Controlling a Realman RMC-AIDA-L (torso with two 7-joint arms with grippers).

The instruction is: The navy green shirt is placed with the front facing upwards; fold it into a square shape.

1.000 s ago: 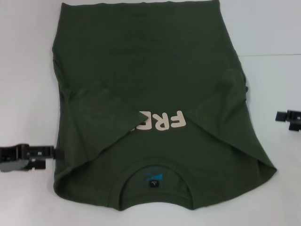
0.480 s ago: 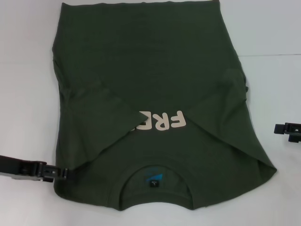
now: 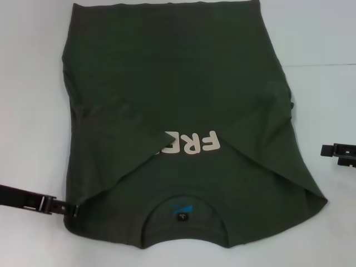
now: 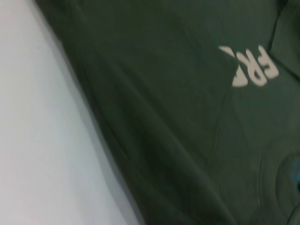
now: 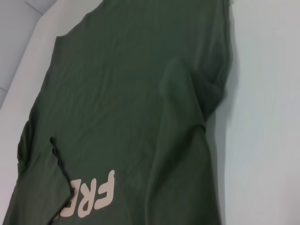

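Note:
The navy green shirt lies flat on the white table, front up, its collar nearest me. Both sleeves are folded inward, and the left one covers part of the off-white "FREE!" print. A small blue label shows inside the collar. My left gripper sits low at the shirt's near left shoulder corner, touching its edge. My right gripper hovers off the shirt's right side, a short gap from the cloth. The left wrist view shows the shirt close up. The right wrist view shows the shirt and its folded sleeve.
White table surface surrounds the shirt on the left and right. A faint seam line runs across the table at the right. The shirt's hem reaches the far edge of the head view.
My left gripper has moved down at the shirt's left shoulder corner. The right gripper has drifted slightly nearer and toward the shirt.

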